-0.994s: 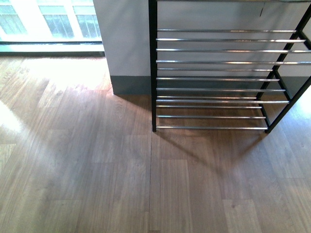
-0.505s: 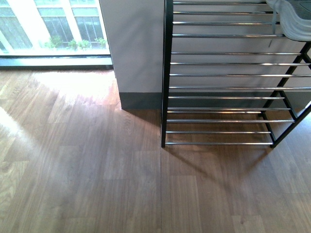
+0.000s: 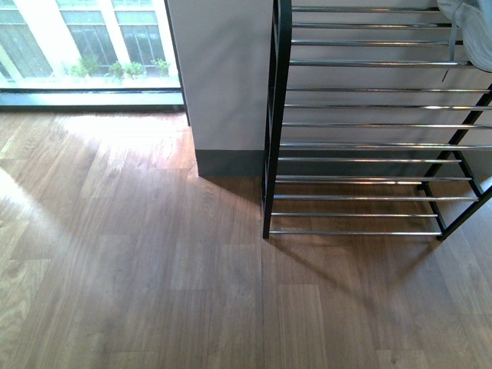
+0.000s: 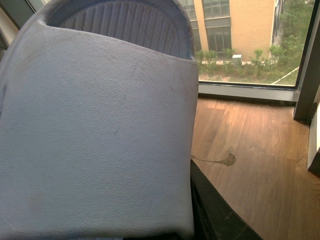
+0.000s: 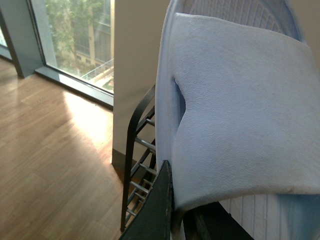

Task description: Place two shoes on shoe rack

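Note:
The shoes here are pale blue-grey slide slippers. One slipper (image 4: 95, 130) fills most of the left wrist view, and my left gripper (image 4: 165, 232) is shut on it, with one black finger (image 4: 215, 210) showing beside its strap. My right gripper (image 5: 182, 220) is shut on the other slipper (image 5: 245, 120), held above the shoe rack (image 5: 137, 150). In the front view the shoe rack (image 3: 275, 115) stands at the right, with a black frame and chrome rods. A slipper's edge (image 3: 470, 23) pokes in at the top right over the upper rods. Neither arm shows there.
A grey wall pillar (image 3: 227, 77) with a dark skirting stands just left of the rack. A floor-level window (image 3: 84, 38) runs along the far left. Wooden floor (image 3: 154, 269) stretches in front of the rack and the pillar.
In the front view the rack has shifted right and lower. A slipper has come into the top right corner, over the upper rods.

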You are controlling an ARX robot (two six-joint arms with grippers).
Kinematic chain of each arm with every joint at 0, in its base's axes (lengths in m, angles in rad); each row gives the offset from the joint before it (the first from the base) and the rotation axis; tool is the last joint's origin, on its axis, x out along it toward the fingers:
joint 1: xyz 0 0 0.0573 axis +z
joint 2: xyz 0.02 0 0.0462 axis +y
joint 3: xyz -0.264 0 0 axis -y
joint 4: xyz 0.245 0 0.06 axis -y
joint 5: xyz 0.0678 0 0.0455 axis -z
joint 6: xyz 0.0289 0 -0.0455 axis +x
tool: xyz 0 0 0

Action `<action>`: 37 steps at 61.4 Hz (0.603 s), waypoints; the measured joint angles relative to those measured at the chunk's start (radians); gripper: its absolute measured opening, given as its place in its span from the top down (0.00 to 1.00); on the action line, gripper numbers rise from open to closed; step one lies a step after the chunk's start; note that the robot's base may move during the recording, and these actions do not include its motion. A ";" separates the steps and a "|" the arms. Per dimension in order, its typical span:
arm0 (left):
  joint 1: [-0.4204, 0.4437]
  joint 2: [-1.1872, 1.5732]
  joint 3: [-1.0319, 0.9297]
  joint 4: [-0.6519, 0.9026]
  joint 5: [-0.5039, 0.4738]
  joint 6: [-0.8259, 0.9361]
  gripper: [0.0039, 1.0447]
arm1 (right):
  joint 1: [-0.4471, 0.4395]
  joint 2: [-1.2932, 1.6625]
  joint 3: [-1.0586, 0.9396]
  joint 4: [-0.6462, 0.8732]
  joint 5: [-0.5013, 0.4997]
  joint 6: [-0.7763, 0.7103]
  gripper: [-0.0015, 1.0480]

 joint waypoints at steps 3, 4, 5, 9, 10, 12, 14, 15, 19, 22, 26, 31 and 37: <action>0.000 0.000 0.000 0.000 0.000 0.000 0.98 | 0.004 0.069 0.074 -0.050 0.017 0.018 0.98; 0.000 0.000 0.000 0.000 0.000 0.000 0.98 | 0.005 0.086 0.092 -0.064 0.022 0.022 0.98; 0.000 0.000 0.000 0.000 0.000 0.000 0.98 | 0.007 0.122 0.119 -0.084 0.029 0.027 0.98; 0.000 0.000 0.000 0.000 -0.001 0.000 0.98 | 0.012 0.198 0.214 -0.148 0.070 0.039 0.98; 0.000 0.000 0.000 0.000 0.000 0.000 0.98 | 0.013 0.213 0.232 -0.159 0.081 0.041 0.98; 0.000 0.000 0.000 0.000 0.000 0.000 0.98 | 0.014 0.258 0.283 -0.193 0.096 0.050 0.98; 0.000 0.000 0.000 0.000 0.000 0.000 0.98 | 0.014 0.298 0.333 -0.230 0.114 0.062 0.98; 0.000 0.000 0.000 0.000 0.000 0.000 0.98 | 0.014 0.312 0.350 -0.242 0.122 0.064 0.98; 0.000 0.000 0.000 0.000 0.000 0.000 0.98 | 0.016 0.374 0.433 -0.296 0.162 0.076 0.98; 0.000 0.000 0.000 0.000 0.000 0.000 0.98 | 0.016 0.434 0.517 -0.344 0.195 0.086 0.98; 0.000 0.000 0.000 0.000 0.000 0.000 0.98 | 0.018 0.520 0.640 -0.397 0.240 0.093 0.98; 0.000 0.000 0.000 0.000 0.000 0.000 0.98 | 0.019 0.610 0.765 -0.449 0.266 0.111 0.98; 0.000 0.000 0.000 0.000 0.000 0.000 0.98 | 0.020 0.701 0.877 -0.485 0.305 0.120 0.98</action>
